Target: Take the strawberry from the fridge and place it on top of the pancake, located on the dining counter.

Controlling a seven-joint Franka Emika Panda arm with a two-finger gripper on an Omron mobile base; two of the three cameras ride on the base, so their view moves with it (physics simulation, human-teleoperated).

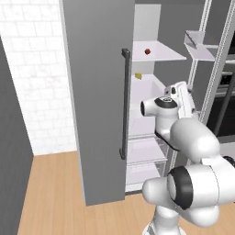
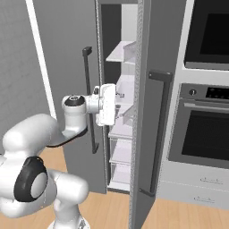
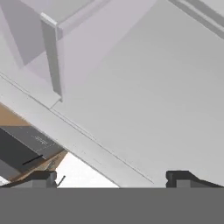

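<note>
The fridge (image 1: 98,92) stands with its left door shut and its right door (image 2: 156,112) swung open. The strawberry (image 1: 147,51), tiny and dark red, lies on a white upper shelf (image 1: 160,54) inside. My gripper (image 2: 120,100) reaches into the opening at mid height, well below the strawberry's shelf and to its right. In the hand view the two dark fingertips (image 3: 43,177) stand wide apart with nothing between them, over the pale inner face of the open door; the gripper (image 3: 111,178) is open. The pancake and the dining counter are out of view.
A small yellow wedge (image 1: 138,75) lies on the shelf below the strawberry. Door bins (image 1: 202,46) hang on the open door. A black-fronted wall oven (image 2: 205,129) stands right of the fridge. Clear drawers (image 2: 121,154) sit low inside. A white brick wall (image 1: 32,69) is at left.
</note>
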